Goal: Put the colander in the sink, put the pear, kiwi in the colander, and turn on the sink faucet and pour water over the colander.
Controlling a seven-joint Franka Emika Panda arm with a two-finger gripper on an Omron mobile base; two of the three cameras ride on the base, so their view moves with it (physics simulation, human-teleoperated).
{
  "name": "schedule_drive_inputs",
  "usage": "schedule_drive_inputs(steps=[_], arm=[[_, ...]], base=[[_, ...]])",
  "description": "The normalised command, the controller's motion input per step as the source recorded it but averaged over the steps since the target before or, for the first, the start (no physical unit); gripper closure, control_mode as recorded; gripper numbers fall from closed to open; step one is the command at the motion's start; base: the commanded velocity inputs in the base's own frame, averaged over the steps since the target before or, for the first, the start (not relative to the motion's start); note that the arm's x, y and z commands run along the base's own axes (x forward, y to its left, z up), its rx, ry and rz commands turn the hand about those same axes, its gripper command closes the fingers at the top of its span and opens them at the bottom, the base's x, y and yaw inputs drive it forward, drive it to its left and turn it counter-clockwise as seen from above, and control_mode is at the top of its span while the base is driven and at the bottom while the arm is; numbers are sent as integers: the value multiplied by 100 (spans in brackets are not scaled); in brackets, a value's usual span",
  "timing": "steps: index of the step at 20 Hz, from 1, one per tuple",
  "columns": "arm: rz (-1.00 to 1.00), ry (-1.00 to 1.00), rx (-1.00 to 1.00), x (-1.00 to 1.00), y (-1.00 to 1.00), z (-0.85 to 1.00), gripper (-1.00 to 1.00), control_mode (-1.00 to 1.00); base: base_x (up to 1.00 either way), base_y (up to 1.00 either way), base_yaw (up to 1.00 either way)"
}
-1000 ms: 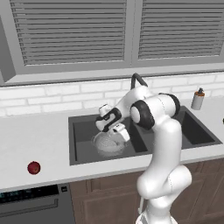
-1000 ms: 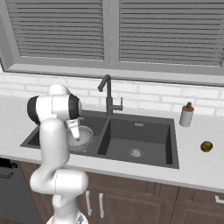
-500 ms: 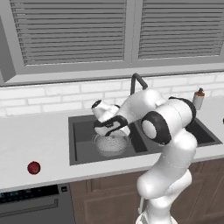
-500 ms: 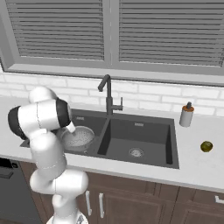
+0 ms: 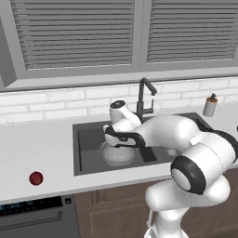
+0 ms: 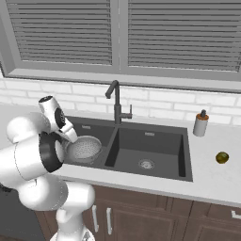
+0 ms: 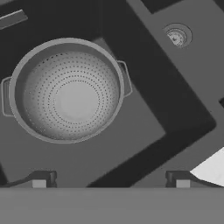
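The silvery colander (image 7: 65,89) sits upright and empty in the left basin of the dark sink (image 7: 144,131). It also appears as the colander (image 5: 118,153) and colander (image 6: 84,148) from the base. My gripper (image 7: 110,181) hovers just above it, open, with nothing between the fingertips (image 7: 39,179). From the base, the gripper (image 5: 122,139) hangs over the colander's rim, and the gripper (image 6: 70,136) is at the colander's left edge. The dark red pear (image 5: 36,177) lies on the counter left of the sink (image 5: 88,139). The olive kiwi (image 6: 222,157) lies on the counter right of the sink (image 6: 160,146). The faucet (image 5: 142,95) (image 6: 115,101) stands behind the divider, with no stream.
A soap bottle (image 6: 201,123) (image 5: 210,106) stands on the counter behind the right basin. The right basin's round drain (image 6: 146,164) (image 7: 177,36) is bare. A tiled wall and a shuttered window rise behind the counter. My own bulky arm crosses in front of the sink.
The hand has drawn up and away from the colander, which stays in the left basin. The arm's elbow has swung low across the sink front. The jaws stay open.
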Motion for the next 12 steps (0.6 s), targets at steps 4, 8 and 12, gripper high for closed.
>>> schedule_drive_inputs(steps=[4, 8, 12], arm=[[29, 5, 17, -22, 38, 59, -100, -100], [40, 0, 1, -35, 59, 32, -100, -100], [31, 0, 0, -23, 71, 30, -100, -100]], base=[[0, 0, 0], [0, 0, 0], [0, 0, 0]])
